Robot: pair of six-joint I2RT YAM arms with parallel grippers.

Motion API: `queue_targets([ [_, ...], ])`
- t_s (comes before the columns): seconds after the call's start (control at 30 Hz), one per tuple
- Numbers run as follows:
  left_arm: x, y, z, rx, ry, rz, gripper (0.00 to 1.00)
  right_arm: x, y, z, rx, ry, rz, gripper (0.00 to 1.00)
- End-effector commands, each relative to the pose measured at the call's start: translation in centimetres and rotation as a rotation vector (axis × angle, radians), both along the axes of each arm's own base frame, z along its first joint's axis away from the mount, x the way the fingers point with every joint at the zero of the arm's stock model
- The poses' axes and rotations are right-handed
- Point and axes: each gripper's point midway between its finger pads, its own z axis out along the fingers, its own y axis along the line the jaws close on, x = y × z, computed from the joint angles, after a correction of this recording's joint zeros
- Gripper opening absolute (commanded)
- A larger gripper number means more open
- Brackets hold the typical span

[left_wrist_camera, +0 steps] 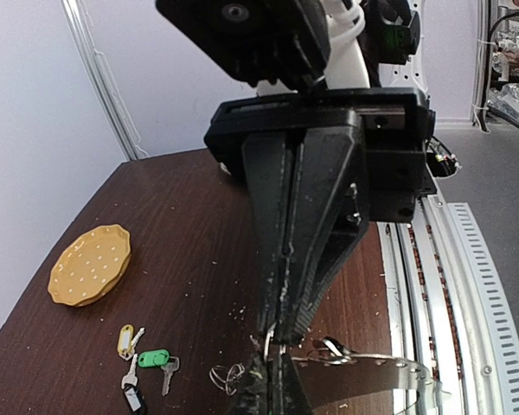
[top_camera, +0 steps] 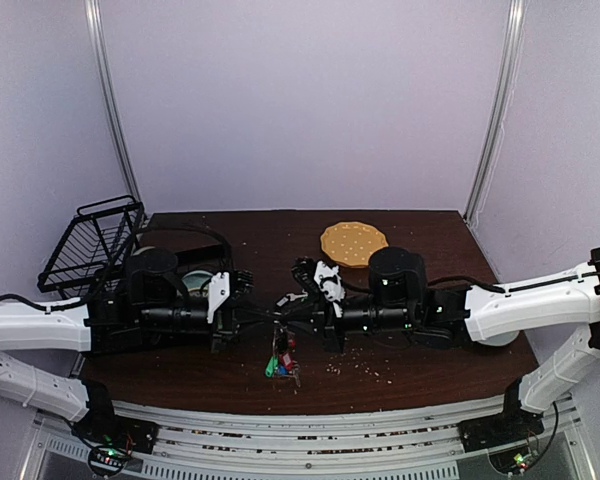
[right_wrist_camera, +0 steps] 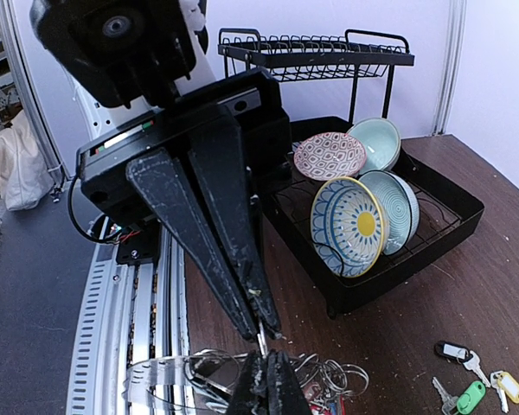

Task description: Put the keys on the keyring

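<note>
the left arm point(top_camera: 40, 325) and the right arm point(top_camera: 525, 305) are reaching toward each other over the dark surface point(top_camera: 420, 350), and their jaws are meeting tip to tip at its middle. the left jaws are pressing together, and the right jaws are pressing together too.

the keyring point(left_wrist_camera: 372, 370) is hanging in the air just where the 2 sets of tips are meeting. in the left wrist view its thin grey band is curving away to the right of the tips. in the right wrist view it is curving away to the left. both sets of tips are touching it, but i cannot tell which of them is actually pinching it. a tangle of small rings point(right_wrist_camera: 333, 376) is bunching on the band right beside the tips.

in the top view a bunch of keys point(top_camera: 278, 358) with green and red tags is showing just below the meeting point; i cannot tell whether it is hanging or lying.

3 loose keys are lying on the surface, apart from the keyring: a cream-tagged key point(left_wrist_camera: 126, 339), a green-tagged key point(left_wrist_camera: 154, 357) just beside it, and a black-tagged key point(left_wrist_camera: 133, 398) nearest the left wrist camera.

an orange dotted plate point(top_camera: 353, 242) is sitting far and slightly right of centre. a black dish rack point(top_camera: 90, 245) is standing at the far left corner, and 4 bowls point(right_wrist_camera: 350, 225) are leaning on edge in it. pale crumbs point(top_camera: 365, 370) are lying scattered over the near right part of the surface.
</note>
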Motion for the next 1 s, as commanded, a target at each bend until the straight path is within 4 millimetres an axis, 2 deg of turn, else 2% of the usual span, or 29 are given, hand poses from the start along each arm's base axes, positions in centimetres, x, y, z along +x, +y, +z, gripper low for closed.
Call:
queue_targets([
  [0.0,0.4,0.0,1.0,-0.016,-0.037,0.002,0.00,-0.3,0.4,3.3,0.081,-0.037,0.019,0.00],
  [0.13,1.2,0.5,1.0,-0.006,-0.066,0.063,0.00,-0.1,0.2,3.1,0.074,-0.045,0.005,0.00],
  [0.17,1.6,0.7,1.2,-0.002,-0.093,0.091,0.00,0.0,0.1,3.0,0.070,-0.050,-0.002,0.06],
  [0.2,2.0,1.0,1.6,0.004,-0.136,0.124,0.00,0.0,0.0,3.0,0.064,-0.057,-0.006,0.17],
  [0.27,2.1,1.5,2.6,0.025,-0.275,0.174,0.00,0.2,-0.5,3.1,0.050,-0.073,-0.023,0.26],
  [0.33,1.5,1.7,3.9,0.043,-0.437,0.207,0.00,0.6,-1.3,3.5,0.047,-0.092,-0.050,0.31],
  [0.47,-1.2,1.9,5.7,0.055,-0.759,0.194,0.00,0.6,-3.0,4.8,0.071,-0.135,-0.069,0.35],
  [0.6,-2.5,1.9,6.1,0.083,-0.905,0.145,0.00,1.3,-4.3,5.5,0.073,-0.142,-0.110,0.37],
  [0.7,-1.6,2.3,6.2,0.143,-0.965,0.198,0.00,3.3,-5.5,5.6,0.074,-0.093,-0.193,0.39],
  [0.77,-1.2,2.7,5.9,0.180,-0.996,0.218,0.00,5.5,-6.0,5.2,0.057,-0.019,-0.269,0.40],
  [0.9,-0.6,3.3,5.7,0.186,-0.983,0.272,0.00,10.7,-7.9,1.8,-0.073,0.110,-0.483,0.40],
  [0.97,0.5,4.0,5.9,0.176,-0.904,0.365,0.00,12.4,-8.6,-0.3,-0.146,0.159,-0.562,0.39],
])
